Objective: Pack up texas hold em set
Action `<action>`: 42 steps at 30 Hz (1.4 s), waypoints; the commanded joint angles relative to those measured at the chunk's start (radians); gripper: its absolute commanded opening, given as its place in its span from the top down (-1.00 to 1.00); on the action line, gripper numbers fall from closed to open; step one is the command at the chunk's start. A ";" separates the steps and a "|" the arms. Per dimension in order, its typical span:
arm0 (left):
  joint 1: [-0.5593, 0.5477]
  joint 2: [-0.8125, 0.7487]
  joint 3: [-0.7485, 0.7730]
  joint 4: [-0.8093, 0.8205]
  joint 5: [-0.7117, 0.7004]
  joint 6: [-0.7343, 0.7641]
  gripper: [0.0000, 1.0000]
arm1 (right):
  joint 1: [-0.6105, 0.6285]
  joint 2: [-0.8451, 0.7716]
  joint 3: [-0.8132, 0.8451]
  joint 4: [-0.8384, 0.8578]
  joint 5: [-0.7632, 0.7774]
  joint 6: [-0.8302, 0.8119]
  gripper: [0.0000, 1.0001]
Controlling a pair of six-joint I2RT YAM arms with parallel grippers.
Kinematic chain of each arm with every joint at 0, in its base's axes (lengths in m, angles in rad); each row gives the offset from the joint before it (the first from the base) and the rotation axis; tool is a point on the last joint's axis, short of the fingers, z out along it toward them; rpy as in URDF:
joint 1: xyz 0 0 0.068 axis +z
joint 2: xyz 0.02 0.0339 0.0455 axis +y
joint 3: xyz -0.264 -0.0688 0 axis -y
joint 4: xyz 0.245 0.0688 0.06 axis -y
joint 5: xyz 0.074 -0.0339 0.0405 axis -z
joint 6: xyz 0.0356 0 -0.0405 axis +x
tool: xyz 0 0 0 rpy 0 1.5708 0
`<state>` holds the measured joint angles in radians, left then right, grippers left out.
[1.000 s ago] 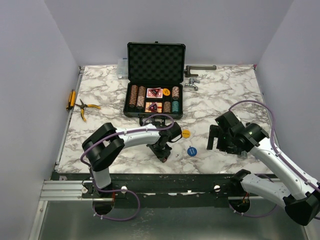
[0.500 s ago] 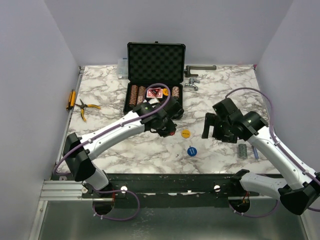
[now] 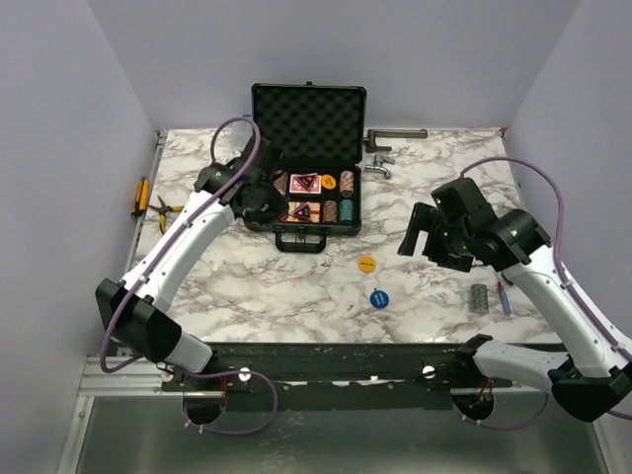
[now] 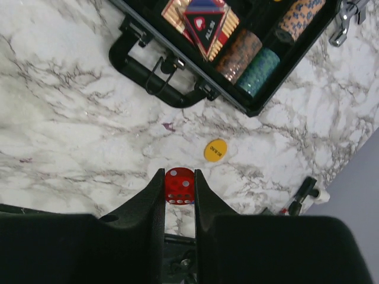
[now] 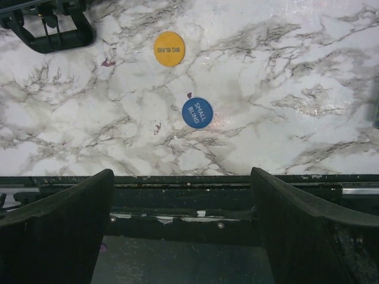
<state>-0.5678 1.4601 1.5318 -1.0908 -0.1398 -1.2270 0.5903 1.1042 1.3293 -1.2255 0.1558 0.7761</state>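
From above, the open case [image 3: 306, 118] sits far centre. The left gripper [image 3: 259, 196] hangs over its left end, seemingly to drop its load inside.

Left wrist: narrow fingers pinch a red die [image 4: 179, 186].

Right wrist: the right gripper [image 5: 180, 177], spread wide and empty, faces the yellow disc [image 5: 169, 48] and blue disc [image 5: 197, 112], probably its next pick.

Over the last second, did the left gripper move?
Yes. The left gripper, shut on a red die, went from in front of the case, away from the arm bases and leftward, to the case's left end.
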 commanded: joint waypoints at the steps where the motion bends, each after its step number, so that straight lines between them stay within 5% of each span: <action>1: 0.116 0.082 0.084 -0.012 0.055 0.157 1.00 | 0.007 -0.043 0.031 -0.081 0.007 0.066 -0.97; 19: 0.345 0.551 0.362 -0.043 0.054 0.286 1.00 | 0.008 -0.107 -0.095 -0.074 0.092 0.109 -0.98; 38: 0.360 0.636 0.340 -0.073 0.013 0.235 1.00 | 0.007 -0.110 -0.115 -0.086 0.125 0.033 -0.99; 42: 0.365 0.638 0.336 -0.073 0.006 0.230 0.79 | 0.008 -0.119 -0.125 -0.088 0.120 0.040 -0.99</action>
<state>-0.2142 2.0834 1.8774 -1.1435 -0.0994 -0.9867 0.5903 1.0042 1.2221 -1.3029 0.2462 0.8204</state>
